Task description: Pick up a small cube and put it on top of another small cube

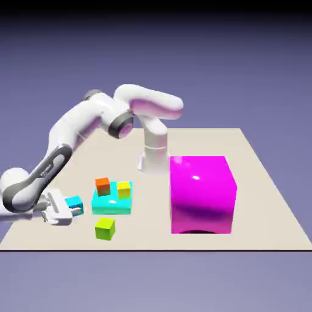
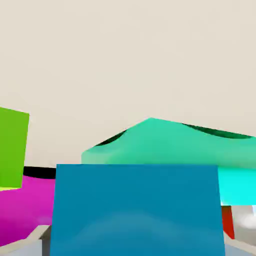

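Hand view: the small cube (image 2: 136, 210) fills the lower middle of the frame, big and blue, and it hides the finger tips.
Gripper: in the exterior view the gripper (image 1: 74, 208) sits low at the left side of the frame, just above the table (image 1: 256, 183). Its two fingers are pressed onto the small cube (image 1: 74, 203) and pinch it from both sides.
Small cube: it is at the lower left of the exterior view, between the fingers. I cannot tell if it rests on the table or is a bit above it.
Flat cyan block: the flat cyan block (image 1: 111, 203) lies just to the right of the small cube in the exterior view. In the hand view it shows behind the small cube, in the middle and right of the frame (image 2: 200, 150).
Orange cube: the orange cube (image 1: 102, 186) sits on the back left part of the flat cyan block.
Yellow cube: the yellow cube (image 1: 124, 189) sits on the right part of the flat cyan block, beside the orange cube.
Green cube: the green cube (image 1: 105, 228) stands on the table in front of the flat cyan block. In the hand view it is at the left edge (image 2: 12, 147).
Pink box: the big pink box (image 1: 202, 194) stands on the table to the right of the middle, well apart from the little cubes. In the hand view it shows at the lower left (image 2: 25, 205).
Arm: the white arm (image 1: 73, 137) bends from the upper middle down to the lower left.
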You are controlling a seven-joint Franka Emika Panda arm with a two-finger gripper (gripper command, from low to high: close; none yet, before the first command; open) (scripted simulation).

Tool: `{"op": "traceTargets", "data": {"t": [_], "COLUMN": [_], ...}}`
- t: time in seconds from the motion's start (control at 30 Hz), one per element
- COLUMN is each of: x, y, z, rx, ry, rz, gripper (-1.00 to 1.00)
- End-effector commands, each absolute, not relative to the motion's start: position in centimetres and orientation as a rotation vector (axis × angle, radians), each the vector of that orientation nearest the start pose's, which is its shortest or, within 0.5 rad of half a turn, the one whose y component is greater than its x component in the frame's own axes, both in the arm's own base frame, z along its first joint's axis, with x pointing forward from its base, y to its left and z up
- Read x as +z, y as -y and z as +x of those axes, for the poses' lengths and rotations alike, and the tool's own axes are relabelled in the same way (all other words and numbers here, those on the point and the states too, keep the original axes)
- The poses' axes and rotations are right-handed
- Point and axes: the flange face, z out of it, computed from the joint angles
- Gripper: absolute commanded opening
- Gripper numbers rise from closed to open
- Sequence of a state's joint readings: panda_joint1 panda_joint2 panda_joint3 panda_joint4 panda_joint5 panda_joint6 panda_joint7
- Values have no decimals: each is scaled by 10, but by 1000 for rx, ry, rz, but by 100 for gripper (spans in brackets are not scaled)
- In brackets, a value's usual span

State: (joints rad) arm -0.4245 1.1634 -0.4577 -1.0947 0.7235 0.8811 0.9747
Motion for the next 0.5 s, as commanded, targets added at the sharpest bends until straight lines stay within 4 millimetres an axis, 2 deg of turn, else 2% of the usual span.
{"op": "traceTargets", "data": {"t": [0.0,0.07,0.1,0.37,0.4,0.47], "x": [133,144,144,111,111,115], "y": [335,312,312,269,269,275], "z": [521,543,543,522,522,525], "rx": [1768,1775,1775,1776,1776,1775], "ry": [-1914,-1907,-1907,-1908,-1908,-1908], "rz": [-1399,-1385,-1385,-1385,-1385,-1384], "gripper": [-100,-100,-100,-100,100,100]}}
